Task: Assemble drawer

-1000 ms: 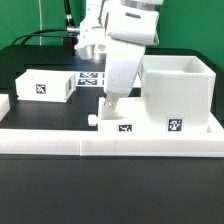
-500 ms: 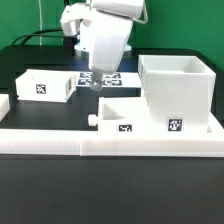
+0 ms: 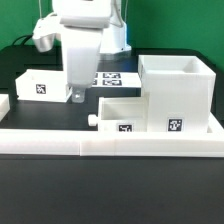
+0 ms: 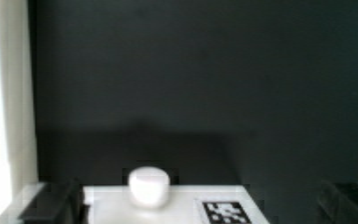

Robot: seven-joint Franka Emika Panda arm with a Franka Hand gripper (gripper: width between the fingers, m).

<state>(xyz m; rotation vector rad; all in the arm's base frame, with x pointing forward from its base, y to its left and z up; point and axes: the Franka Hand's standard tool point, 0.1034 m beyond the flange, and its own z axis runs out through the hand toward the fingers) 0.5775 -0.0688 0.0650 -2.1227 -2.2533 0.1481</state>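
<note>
Arm [image 3: 85,40] hangs over the black surface [image 3: 45,112], jaws pointing down, tips well above the surface in the gap between the two low boxes. In the wrist view the dark fingers [image 4: 51,203] stand wide apart with nothing held between them, so the jaws are open and empty. The shell [image 3: 178,88], large, hollow and open on top, sits at the exterior view's right, with a tag low on its near face. The knob box [image 3: 120,112], low and open-topped, lies just beside the shell on the exterior view's left. I cannot tell whether they touch. Its knob [image 3: 92,120] sticks out toward the exterior view's left, and it has a tag on the near face. The second box [image 3: 45,85] sits at the exterior view's left, a little farther back than the fingertips, tag facing near. The marker board [image 3: 115,76] lies flat farther back, partly hidden by the arm. The rail [image 3: 110,145] runs along the near edge. The wrist view also catches the knob and a tag of the knob box, blurred.
</note>
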